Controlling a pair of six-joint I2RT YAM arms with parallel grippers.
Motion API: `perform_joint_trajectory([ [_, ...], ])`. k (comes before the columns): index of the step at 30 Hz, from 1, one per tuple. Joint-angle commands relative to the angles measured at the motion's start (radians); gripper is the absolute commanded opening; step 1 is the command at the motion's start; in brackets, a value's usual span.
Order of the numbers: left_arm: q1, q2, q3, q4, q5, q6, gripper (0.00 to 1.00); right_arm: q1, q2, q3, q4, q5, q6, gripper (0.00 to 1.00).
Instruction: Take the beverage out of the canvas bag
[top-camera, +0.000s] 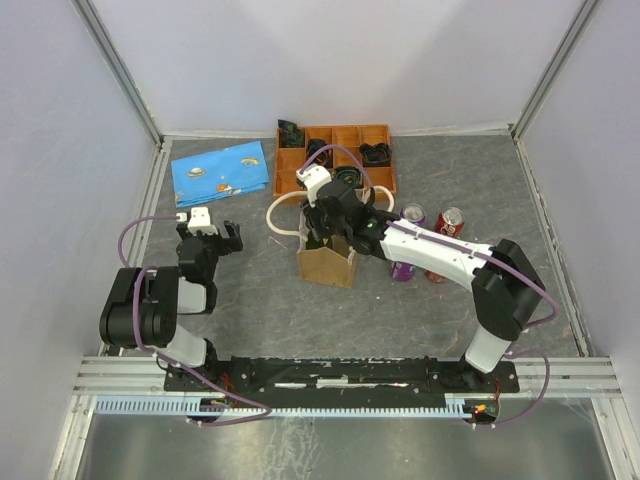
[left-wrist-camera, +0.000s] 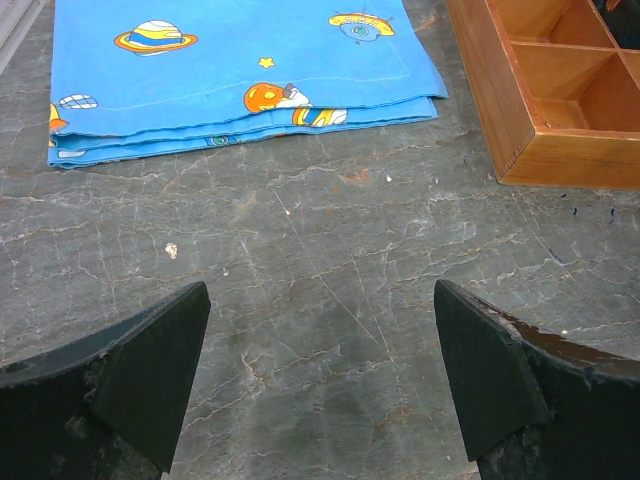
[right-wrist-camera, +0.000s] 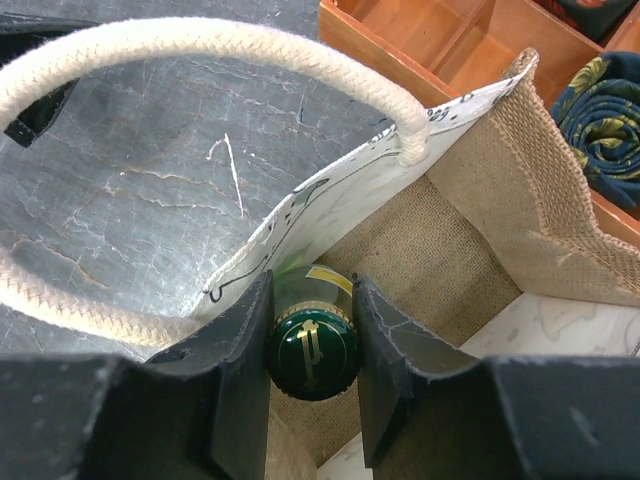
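Grip check: your right gripper (right-wrist-camera: 312, 290) sits inside the bag (right-wrist-camera: 480, 230), jaws pinching the bottle (right-wrist-camera: 312, 355) by its cap, ready to lift; left gripper (left-wrist-camera: 320, 290) hangs wide, idle.

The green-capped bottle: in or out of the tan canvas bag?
In: the green-capped bottle sits within the tan canvas bag, between the right fingers.

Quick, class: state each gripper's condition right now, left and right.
Left gripper: open, holding nothing.
Right gripper: closed on the green-capped dark bottle inside the tan canvas bag.
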Motion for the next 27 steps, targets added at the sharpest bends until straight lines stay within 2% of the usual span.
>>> perform_joint_trajectory([
  [1,-0.004,-0.005,0.005,0.038,-0.009,0.036,0.99,-0.005,0.028,0.07,0.043,-0.038,-0.029,0.0],
  [12,-0.004,-0.005,0.005,0.038,-0.01,0.036,0.99,-0.004,0.093,0.245,0.05,-0.143,-0.097,0.0],
  [21,-0.005,-0.005,0.006,0.038,-0.01,0.036,0.99,0.0,0.14,0.284,0.046,-0.206,-0.071,0.0],
  [27,-0.004,-0.004,0.005,0.038,-0.01,0.036,0.99,0.009,0.138,0.294,0.03,-0.157,-0.101,0.0],
])
